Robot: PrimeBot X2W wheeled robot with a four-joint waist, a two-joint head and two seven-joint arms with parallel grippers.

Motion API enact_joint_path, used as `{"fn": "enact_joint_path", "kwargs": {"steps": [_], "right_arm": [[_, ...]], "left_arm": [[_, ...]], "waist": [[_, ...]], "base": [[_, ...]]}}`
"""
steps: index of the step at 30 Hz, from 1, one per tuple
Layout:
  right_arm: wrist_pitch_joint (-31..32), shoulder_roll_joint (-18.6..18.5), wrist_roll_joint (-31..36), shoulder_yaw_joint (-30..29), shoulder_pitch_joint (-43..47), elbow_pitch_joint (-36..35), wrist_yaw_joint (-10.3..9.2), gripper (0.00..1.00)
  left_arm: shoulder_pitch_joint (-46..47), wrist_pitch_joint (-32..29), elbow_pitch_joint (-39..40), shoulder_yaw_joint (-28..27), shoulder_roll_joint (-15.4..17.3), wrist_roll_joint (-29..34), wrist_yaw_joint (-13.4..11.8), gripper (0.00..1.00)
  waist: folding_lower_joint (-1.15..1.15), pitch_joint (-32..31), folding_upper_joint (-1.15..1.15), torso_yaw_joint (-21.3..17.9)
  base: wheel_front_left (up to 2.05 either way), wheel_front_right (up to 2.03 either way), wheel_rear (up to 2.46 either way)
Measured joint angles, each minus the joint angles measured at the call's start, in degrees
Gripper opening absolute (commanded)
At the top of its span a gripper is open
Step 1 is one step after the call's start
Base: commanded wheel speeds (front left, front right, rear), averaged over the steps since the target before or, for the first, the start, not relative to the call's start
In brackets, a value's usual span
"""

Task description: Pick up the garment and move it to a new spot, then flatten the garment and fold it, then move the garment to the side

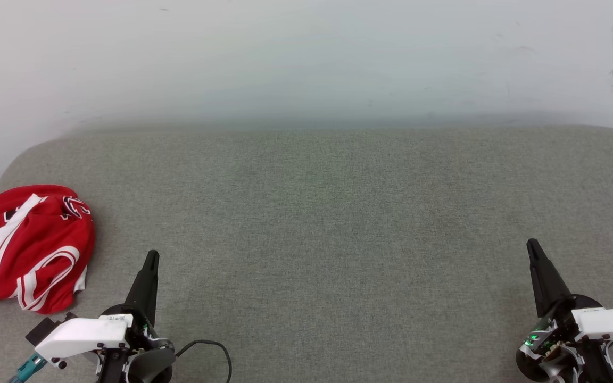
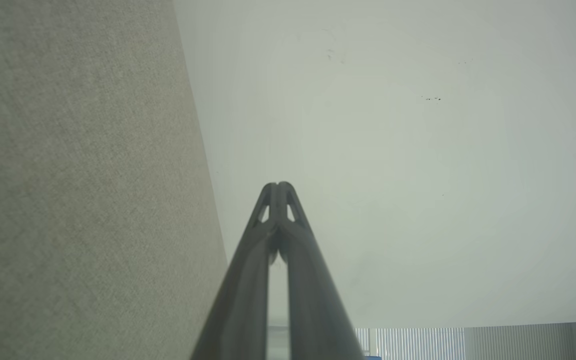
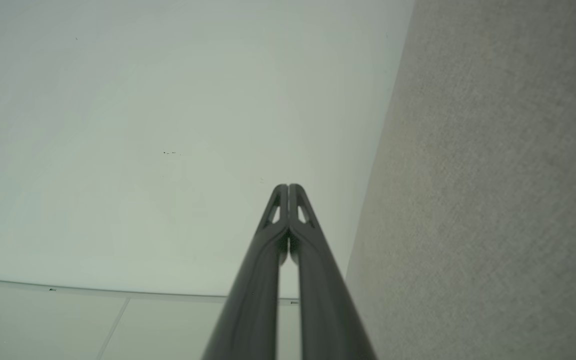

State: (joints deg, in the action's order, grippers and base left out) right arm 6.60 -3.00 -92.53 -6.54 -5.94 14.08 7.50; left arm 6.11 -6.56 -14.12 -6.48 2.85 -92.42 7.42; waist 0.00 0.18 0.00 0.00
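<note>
Garment [image 1: 27, 247] lies crumpled at left edge of grey surface [image 1: 317, 239]. Left gripper [image 1: 151, 256] beside it, fingers together, empty. Right gripper [image 1: 532, 246] far off, pinched together, empty.

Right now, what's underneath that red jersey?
The garment lies bunched on the grey fabric surface, near its left edge. Whatever is directly beneath the heap is covered by the cloth.

Head camera overlooks grey surface [image 1: 338, 239]; wrist cameras face wall [image 2: 418, 150]
</note>
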Motion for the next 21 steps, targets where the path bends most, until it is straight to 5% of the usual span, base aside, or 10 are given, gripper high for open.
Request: {"fn": "enact_joint_path", "kwargs": {"steps": [16,17,18,19,20,21], "right_arm": [[0.0,0.0,0.0,0.0,0.0,0.0,0.0,0.0],[0.0,0.0,0.0,0.0,0.0,0.0,0.0,1.0],[-0.01,0.01,-0.01,0.0,0.04,0.1,0.0,1.0],[-0.01,0.01,-0.02,0.02,0.29,0.44,0.0,0.0],[-0.01,0.02,-0.02,0.02,0.77,1.02,-0.01,1.0],[-0.01,0.03,-0.02,0.03,1.35,1.49,-0.01,1.0]], "left_arm": [[0.0,0.0,0.0,-0.02,0.0,0.0,0.0,0.0],[0.0,0.0,0.0,0.0,0.0,0.0,0.0,1.0],[-0.04,0.01,-0.09,0.01,-0.02,0.0,-0.02,1.0],[-0.21,0.01,-0.52,0.09,-0.05,0.0,-0.03,0.0],[-0.66,0.02,-1.02,0.13,-0.11,0.0,-0.04,1.0],[-1.21,0.03,-1.52,0.19,-0.14,0.0,-0.04,1.0]], "waist": [[0.0,0.0,0.0,0.0],[0.0,0.0,0.0,0.0],[0.0,0.0,0.0,0.0],[0.0,0.0,0.0,0.0],[0.0,0.0,0.0,0.0],[0.0,0.0,0.0,0.0]], "base": [[0.0,0.0,0.0],[0.0,0.0,0.0],[0.0,0.0,0.0],[0.0,0.0,0.0],[0.0,0.0,0.0],[0.0,0.0,0.0]]}}
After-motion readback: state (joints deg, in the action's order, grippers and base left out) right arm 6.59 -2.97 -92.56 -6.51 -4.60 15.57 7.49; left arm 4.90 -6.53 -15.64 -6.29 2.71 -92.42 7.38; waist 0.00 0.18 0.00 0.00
